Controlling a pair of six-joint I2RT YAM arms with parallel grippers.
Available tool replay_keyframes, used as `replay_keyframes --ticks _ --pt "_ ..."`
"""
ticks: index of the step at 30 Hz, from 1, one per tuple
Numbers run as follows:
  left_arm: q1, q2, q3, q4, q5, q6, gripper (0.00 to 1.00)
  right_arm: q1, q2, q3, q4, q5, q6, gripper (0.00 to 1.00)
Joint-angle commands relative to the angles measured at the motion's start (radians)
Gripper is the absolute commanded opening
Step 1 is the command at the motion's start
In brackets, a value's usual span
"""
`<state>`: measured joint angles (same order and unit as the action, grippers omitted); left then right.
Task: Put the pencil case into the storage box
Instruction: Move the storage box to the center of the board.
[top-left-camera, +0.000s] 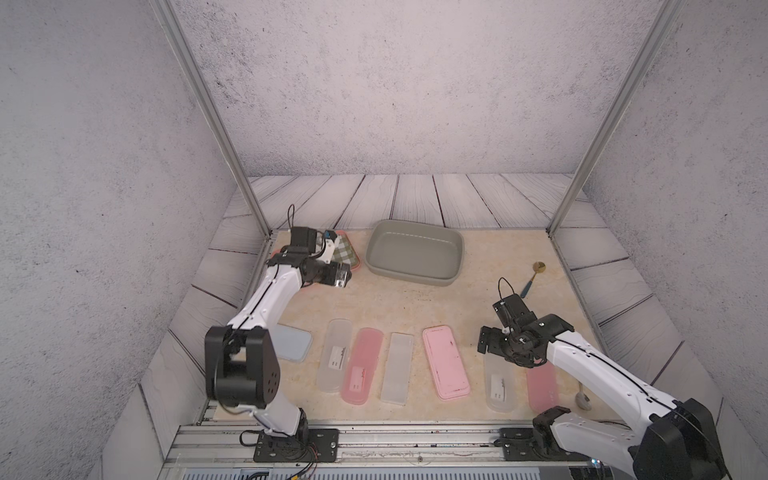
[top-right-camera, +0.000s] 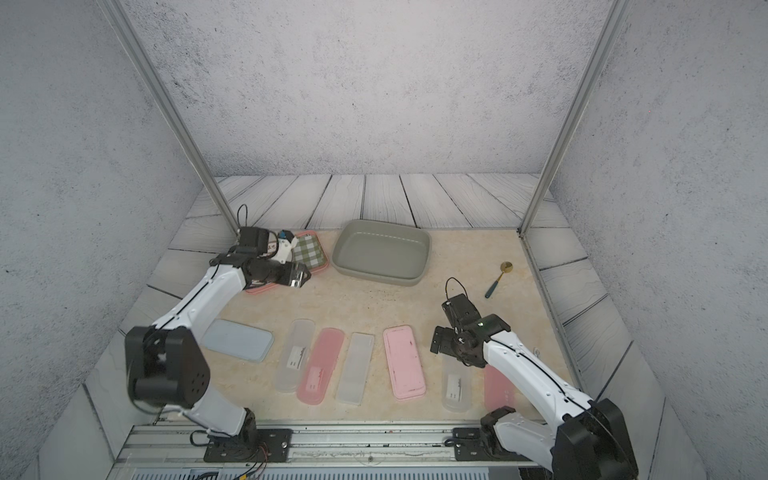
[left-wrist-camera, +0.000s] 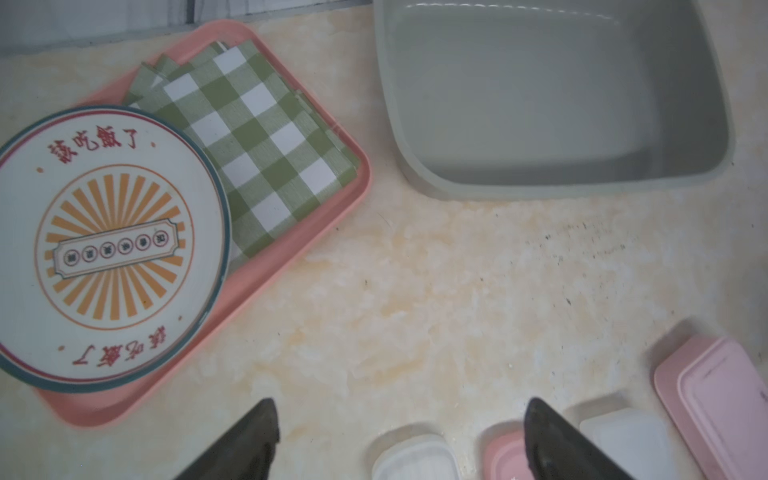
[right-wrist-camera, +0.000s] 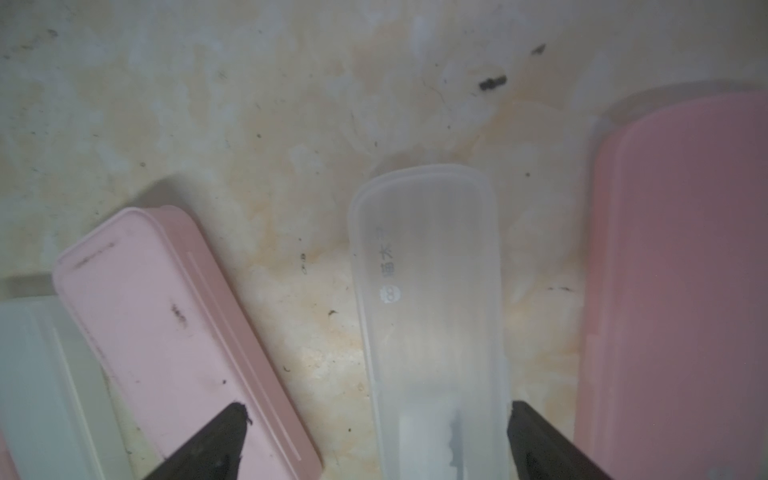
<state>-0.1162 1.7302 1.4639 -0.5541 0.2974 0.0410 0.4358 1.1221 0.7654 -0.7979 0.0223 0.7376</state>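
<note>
Frosted case (right-wrist-camera: 428, 291) (faint grey print) under the spread right claw (right-wrist-camera: 376, 409)
Left claw (left-wrist-camera: 400, 403) gaped too; the plate (left-wrist-camera: 112, 249) bore red Chinese characters.

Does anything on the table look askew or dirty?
The opaque pink pencil case slants the opposite way from the clear case beside it, and dark scuff marks stain its lid. Nothing looks spilled.

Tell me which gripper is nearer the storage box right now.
Left. The left gripper hovers just off the near corner of the storage box, beside the pink tray. The right gripper is farther away, low over a clear pencil case in the front row.
</note>
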Motion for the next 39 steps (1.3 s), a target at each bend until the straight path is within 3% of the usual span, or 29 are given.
replay_keyframes --ticks 1,4,6,11,17,22,25,31,37,39 --pt "-0.043 0.225 0.256 -0.053 -0.074 -0.193 0.81 0.004 -0.007 0.048 0.047 -0.027 -0.009 0.99" --pt "-0.068 0.457 0.541 -0.119 -0.08 -0.258 0.71 0.002 -0.01 0.061 0.053 -0.026 0.006 0.99" --pt "-0.08 0.582 0.7 -0.146 -0.075 -0.279 0.69 0.002 -0.012 0.055 0.072 -0.024 0.028 0.99" --pt "-0.102 0.751 0.904 -0.137 -0.058 -0.307 0.67 -0.023 0.058 0.09 0.231 0.013 0.027 0.91" --pt "-0.104 0.814 0.931 -0.102 -0.061 -0.317 0.55 -0.118 0.446 0.413 0.35 -0.046 -0.084 0.77" --pt "-0.103 0.831 0.91 -0.115 -0.06 -0.331 0.55 -0.169 0.807 0.797 0.182 -0.068 -0.163 0.63" --pt "-0.102 0.827 0.877 -0.079 -0.057 -0.332 0.53 -0.172 0.934 0.943 0.147 -0.065 -0.196 0.55" --pt "-0.102 0.851 0.879 -0.052 -0.024 -0.344 0.4 -0.194 1.097 1.08 0.133 -0.129 -0.204 0.47" --pt "-0.1 0.892 0.915 -0.043 -0.028 -0.342 0.28 -0.203 1.16 1.098 0.152 -0.168 -0.213 0.37" --pt "-0.099 0.905 0.927 -0.048 -0.029 -0.345 0.23 -0.206 1.165 1.094 0.156 -0.172 -0.214 0.29"
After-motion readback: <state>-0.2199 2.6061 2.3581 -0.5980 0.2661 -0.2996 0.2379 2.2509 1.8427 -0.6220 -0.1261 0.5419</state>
